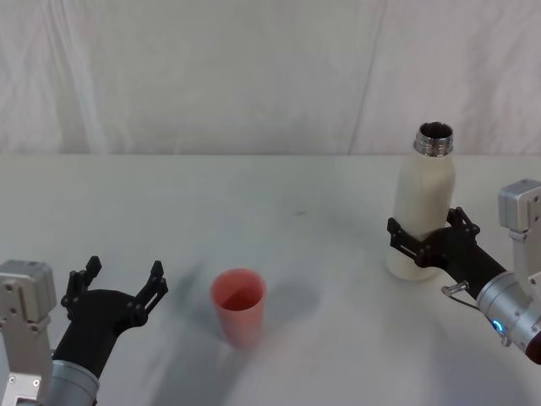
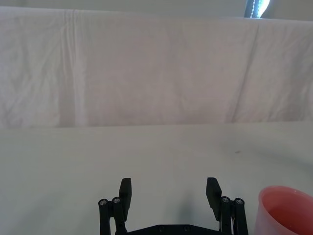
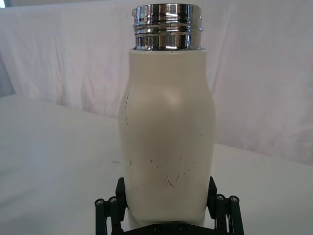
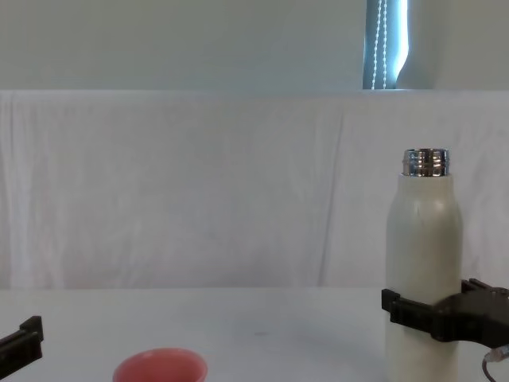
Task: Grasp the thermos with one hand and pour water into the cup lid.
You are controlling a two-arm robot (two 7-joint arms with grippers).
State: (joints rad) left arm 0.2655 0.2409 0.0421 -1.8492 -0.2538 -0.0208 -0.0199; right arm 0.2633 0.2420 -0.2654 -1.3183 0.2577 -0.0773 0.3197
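The white counter (image 1: 279, 211) stretched wide in front of us, and on our right side the thermos (image 1: 425, 211) stood upright, cap off, chrome neck open to the air. We judged it stiff and probably weighty if it held water, with a smooth matte shell that could slide under a loose grip. Our right gripper (image 1: 429, 235) had its fingers spread around the lower body, one on each side. Whether the pads were pressing the shell yet, we could not tell. That low hold looked workable, though we thought a grip nearer the middle would tip more steadily. The cup lid (image 1: 239, 304) sat upright near the front centre, well apart from the thermos, small and likely light enough to skid. Our left gripper (image 1: 118, 283) hung open beside it, holding nothing.
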